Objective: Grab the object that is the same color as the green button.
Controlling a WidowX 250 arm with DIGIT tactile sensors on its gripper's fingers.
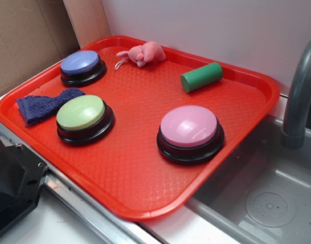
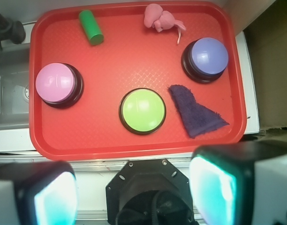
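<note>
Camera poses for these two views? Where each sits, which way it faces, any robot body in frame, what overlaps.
Exterior: off the robot, beside the red plastic tray, looking down obliquely across it toward the white wall; sink and faucet at right. A black part at lower left may be the robot; no fingers show.
Wrist: on the arm, well above the tray's near edge, looking almost straight down; the gripper with its fingers fills the bottom, apart and empty.
Shared: tray, dark-green cylinder, lime-domed button, pink-domed and blue-domed buttons, pink toy, purple cloth.

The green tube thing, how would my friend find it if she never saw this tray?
Look at the big red tray. Along its far edge, beside the pink stuffed toy, lies the dark green cylinder on its side. It is the only tube there, and darker than the lime green button.
</note>
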